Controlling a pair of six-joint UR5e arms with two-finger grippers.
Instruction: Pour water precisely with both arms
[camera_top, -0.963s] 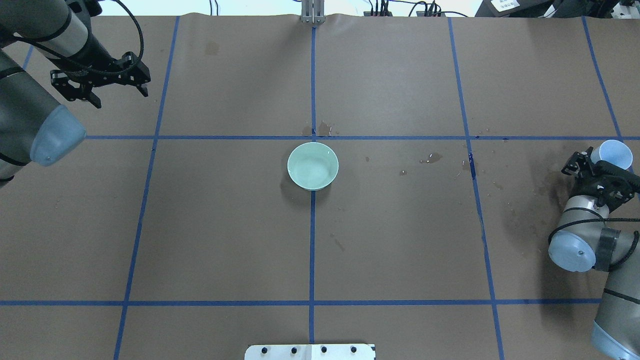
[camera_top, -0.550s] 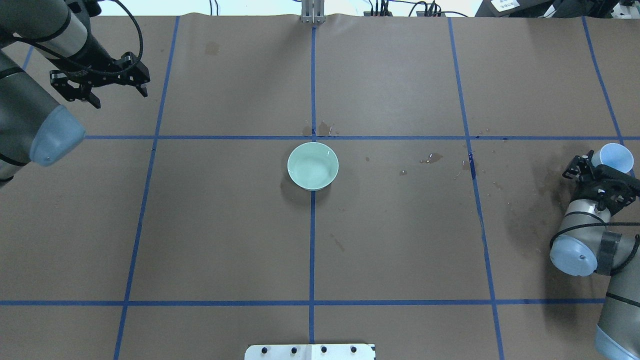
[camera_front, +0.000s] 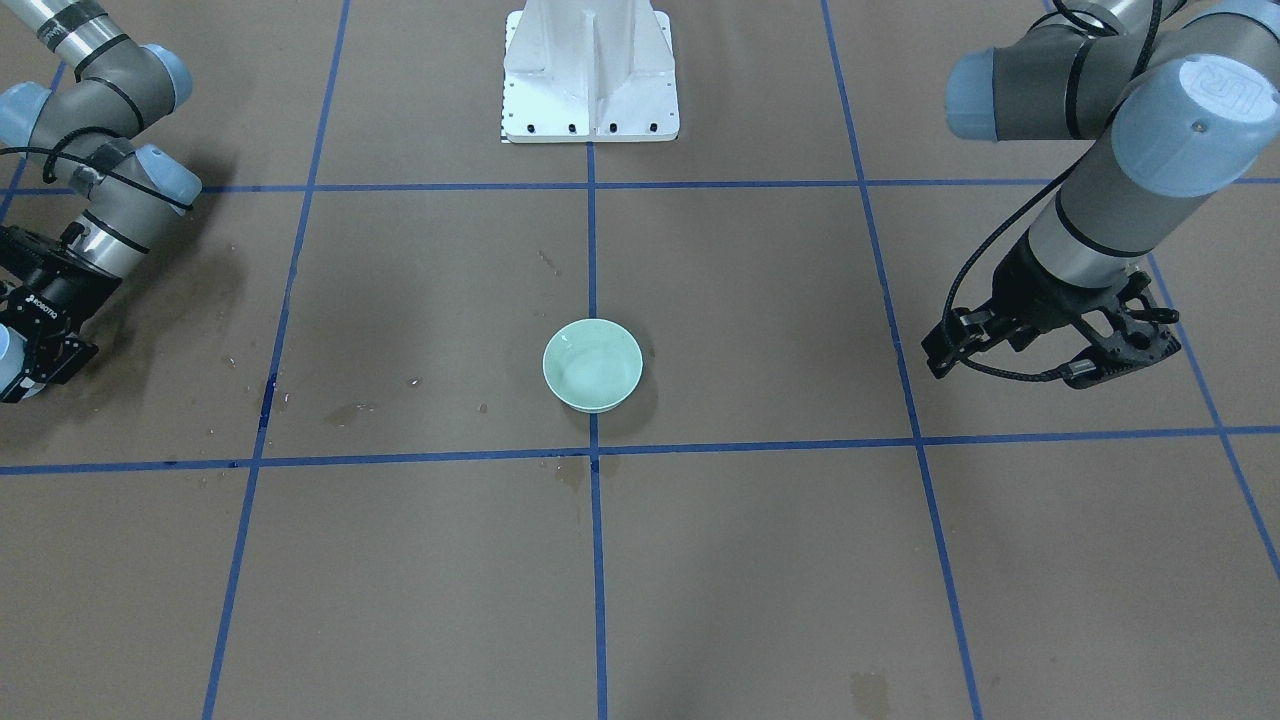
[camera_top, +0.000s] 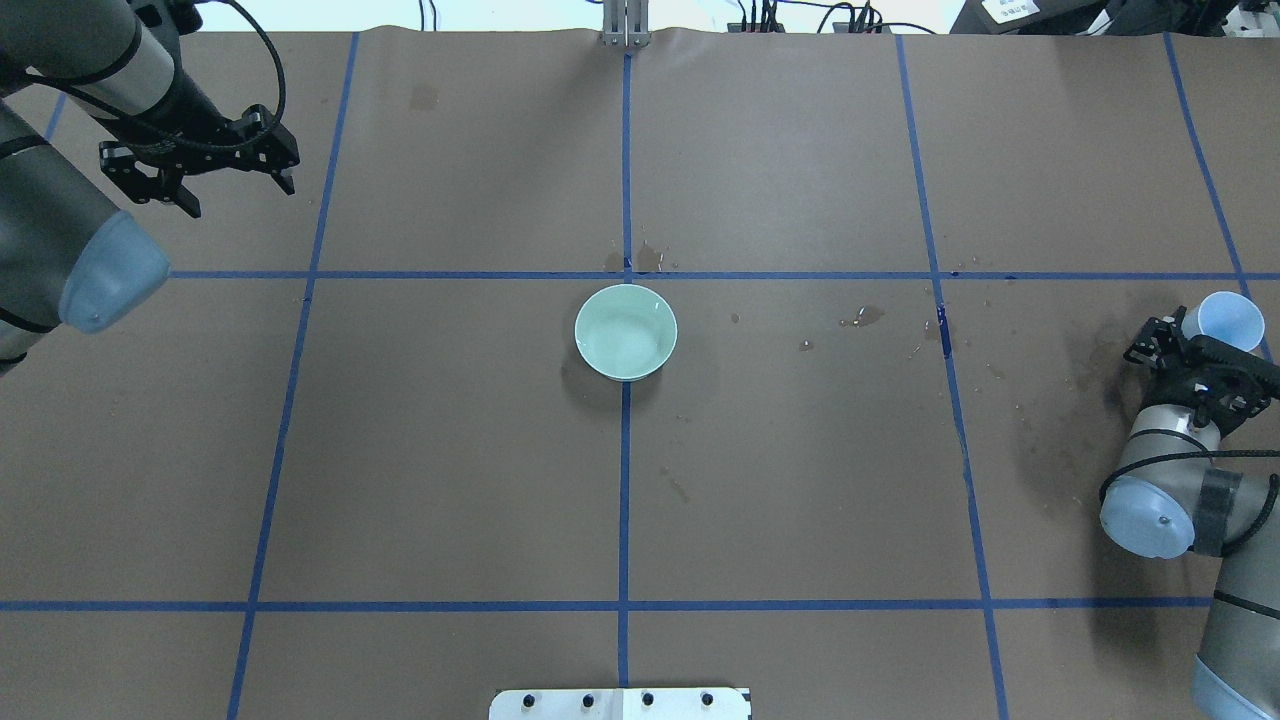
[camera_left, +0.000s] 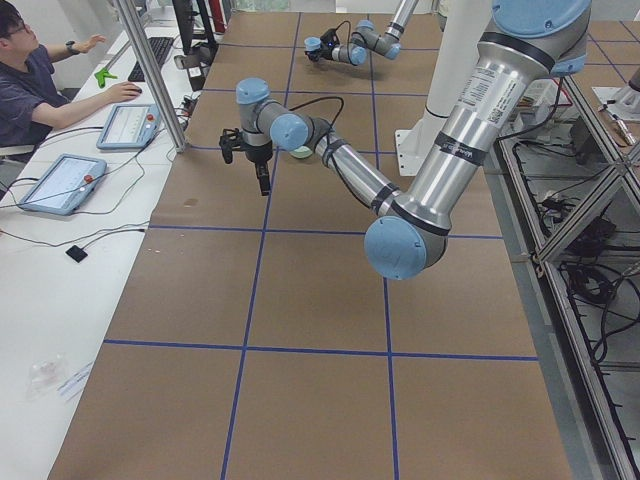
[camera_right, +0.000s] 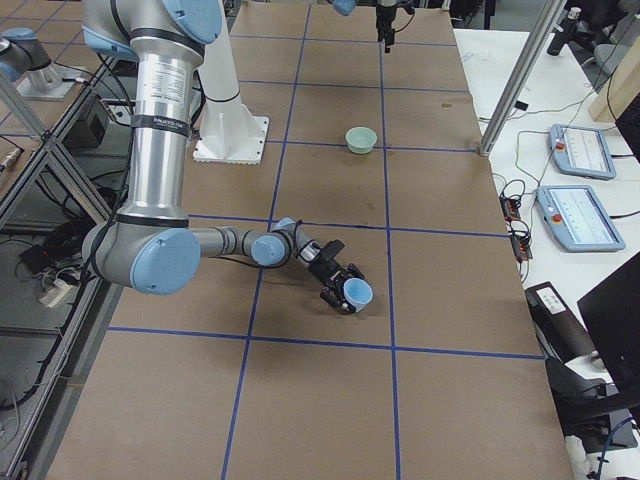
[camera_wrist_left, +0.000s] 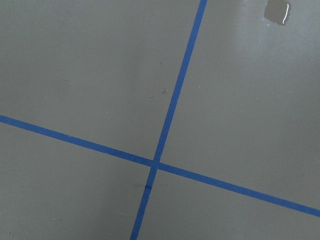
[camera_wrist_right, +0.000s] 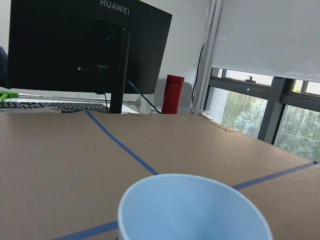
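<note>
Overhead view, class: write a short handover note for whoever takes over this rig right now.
Left gripper: open, empty, above the far-left of the brown-covered table.
Right gripper: shut on the light-blue plastic cup, low at the table's right end.
Pale-green round bowl: table centre, touched by neither gripper.
Done: cup gripped; water in cup or bowl cannot be told.
Left: probably let go of cup at the table's right end.

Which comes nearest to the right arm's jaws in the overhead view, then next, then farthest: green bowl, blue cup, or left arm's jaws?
1. The blue cup, gripped by the right arm, at the table's right edge.
2. The green bowl, in the table's middle.
3. The left arm and its jaws, far-left corner.
</note>
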